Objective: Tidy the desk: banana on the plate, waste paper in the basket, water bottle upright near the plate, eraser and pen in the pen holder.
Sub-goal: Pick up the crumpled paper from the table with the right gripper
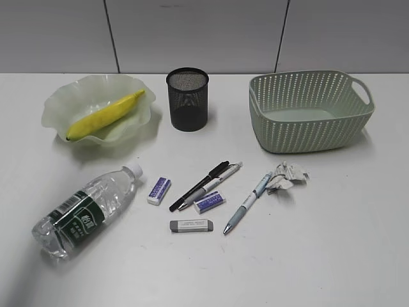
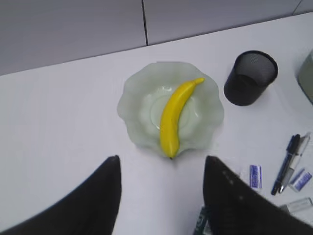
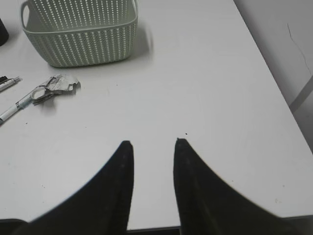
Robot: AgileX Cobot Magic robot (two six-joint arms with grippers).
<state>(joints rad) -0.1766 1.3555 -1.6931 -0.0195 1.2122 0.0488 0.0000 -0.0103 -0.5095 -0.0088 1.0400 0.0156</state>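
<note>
Hovering with fingers apart and empty, the left gripper had the banana on the plate just ahead — the right gripper, also apart, had the waste paper ahead-left.

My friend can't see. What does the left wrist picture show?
A yellow banana lies in a wavy pale green plate on a white desk. A black mesh pen holder stands to the right, above pens and erasers. The open left gripper shows below, holding nothing.

1. We see a matt white tabletop.
2. We note the plate is translucent and glossy, and the banana smooth.
3. We find the pen holder of black wire mesh, the basket of matt perforated plastic.
4. We see crumpled waste paper and a clear plastic water bottle.
</note>
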